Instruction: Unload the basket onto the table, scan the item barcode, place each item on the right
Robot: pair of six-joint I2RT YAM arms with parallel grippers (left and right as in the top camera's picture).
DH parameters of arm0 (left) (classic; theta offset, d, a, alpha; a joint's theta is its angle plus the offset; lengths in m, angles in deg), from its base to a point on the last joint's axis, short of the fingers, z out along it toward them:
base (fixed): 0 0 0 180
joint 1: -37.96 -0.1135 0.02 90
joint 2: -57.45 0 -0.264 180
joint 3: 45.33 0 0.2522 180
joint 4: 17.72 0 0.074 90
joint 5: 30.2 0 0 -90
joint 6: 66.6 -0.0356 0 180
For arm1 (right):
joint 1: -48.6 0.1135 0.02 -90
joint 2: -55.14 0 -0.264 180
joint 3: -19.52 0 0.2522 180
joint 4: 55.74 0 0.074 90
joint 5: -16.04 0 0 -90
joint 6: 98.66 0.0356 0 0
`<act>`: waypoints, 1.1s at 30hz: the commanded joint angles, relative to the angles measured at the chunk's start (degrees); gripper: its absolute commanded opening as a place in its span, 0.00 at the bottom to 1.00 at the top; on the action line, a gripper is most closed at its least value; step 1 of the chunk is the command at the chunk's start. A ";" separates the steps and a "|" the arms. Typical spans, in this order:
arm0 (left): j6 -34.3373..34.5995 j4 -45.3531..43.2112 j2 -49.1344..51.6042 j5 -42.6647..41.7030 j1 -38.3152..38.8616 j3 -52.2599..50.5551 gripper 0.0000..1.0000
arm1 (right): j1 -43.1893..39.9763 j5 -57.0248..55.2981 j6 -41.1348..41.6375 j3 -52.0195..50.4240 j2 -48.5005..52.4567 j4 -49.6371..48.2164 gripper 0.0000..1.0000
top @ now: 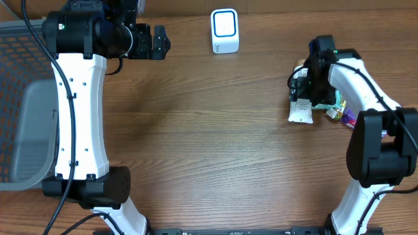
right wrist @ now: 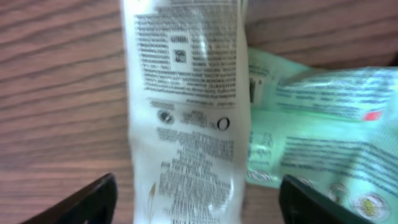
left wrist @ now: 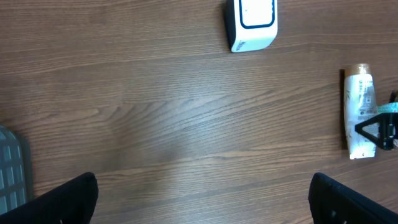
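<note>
Our left tool (left wrist: 202, 186) is spread wide, its dark fingers (left wrist: 68, 202) in the near corners with bare desk (left wrist: 155, 112) between them. At the far edge, right of centre, stands a white scanner (left wrist: 252, 22) outlined in blue. At the right lies a white tube (left wrist: 359, 102), gold cap at its far end, with a black part (left wrist: 378, 132) overlapping its near end. A grey basket corner (left wrist: 11, 165) shows at the left.

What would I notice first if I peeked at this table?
The white tube covered in tiny print, lying on the table right under the right gripper, whose fingers stand wide apart on either side of it. A shiny green packet lies next to the tube, and a little white and blue box sits near the far edge.
</note>
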 commanded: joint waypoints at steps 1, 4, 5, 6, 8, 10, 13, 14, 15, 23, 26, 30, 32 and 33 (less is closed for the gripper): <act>0.96 0.00 -0.26 -0.44 0.37 0.90 0.99 | 0.11 2.21 0.81 6.03 -8.46 1.70 0.93; 0.98 0.00 -0.26 -0.42 0.37 0.90 1.00 | 0.22 7.06 0.81 9.07 -15.02 3.96 1.00; 0.98 0.00 -0.26 -0.42 0.37 0.90 1.00 | 0.28 9.38 0.79 9.77 -17.53 4.52 1.00; 0.98 -0.02 -0.26 -0.42 0.37 0.90 1.00 | 0.33 11.02 0.79 10.23 -19.87 5.25 1.00; 0.96 -0.02 -0.26 -0.42 0.37 0.90 1.00 | 0.33 12.61 0.81 10.80 -24.98 7.19 1.00; 0.98 0.00 -0.26 -0.42 0.37 0.90 1.00 | 0.31 12.70 0.79 10.88 -32.65 10.86 1.00; 0.98 0.00 -0.26 -0.44 0.37 0.90 1.00 | 0.31 12.68 0.76 10.88 -39.65 14.64 1.00; 0.96 -0.02 -0.26 -0.44 0.37 0.90 1.00 | 0.31 12.68 0.76 10.88 -41.59 15.41 1.00; 0.98 0.00 -0.26 -0.44 0.37 0.90 1.00 | 0.31 12.68 0.79 10.88 -43.63 16.11 1.00; 0.98 -0.02 -0.26 -0.44 0.37 0.90 1.00 | 0.31 10.47 -0.68 10.88 -53.70 18.36 1.00; 0.98 -0.02 -0.26 -0.42 0.37 0.90 1.00 | 0.31 7.37 -0.55 10.86 -55.60 22.34 1.00; 0.98 -0.02 -0.26 -0.42 0.37 0.90 1.00 | 0.31 5.99 1.92 10.82 -57.75 24.04 1.00; 0.98 0.00 -0.26 -0.44 0.39 0.90 1.00 | 0.31 5.97 2.08 10.80 -58.73 24.61 1.00; 0.98 0.00 -0.26 -0.44 0.37 0.90 1.00 | 0.31 5.92 2.08 10.75 -59.14 24.85 1.00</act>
